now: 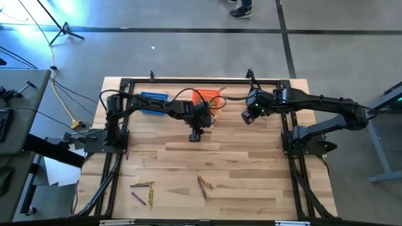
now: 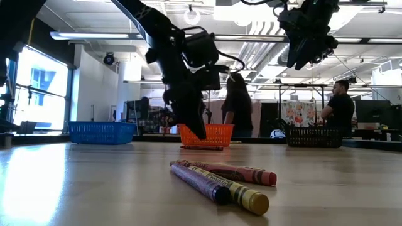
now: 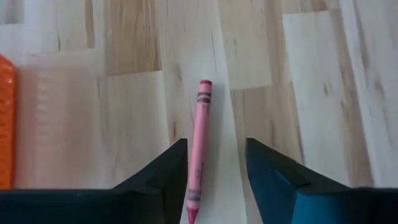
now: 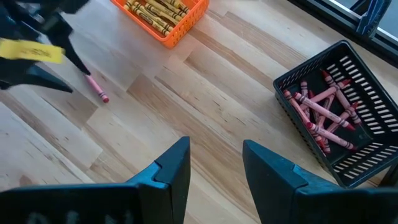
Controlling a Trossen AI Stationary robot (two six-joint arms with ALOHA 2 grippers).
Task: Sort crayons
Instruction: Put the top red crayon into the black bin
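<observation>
One pink crayon (image 3: pixel 199 149) is being framed between the left pincer's (image 3: pixel 214 177) parted fingers on the table (image 3: pixel 298 74); its tip is cut off. Right pincer (image 4: pixel 214 165) is being held apart, empty.

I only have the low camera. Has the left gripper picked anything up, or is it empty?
Observer: It is not gripping anything. The left gripper is open, and a pink crayon lies on the table between its fingers.
Operator: Which basket takes pink? From here I can't see inside them.
Observer: The black basket holds pink crayons.
Operator: And the orange one?
Observer: The orange basket holds yellow crayons. The right gripper hangs open and empty above the table.
</observation>
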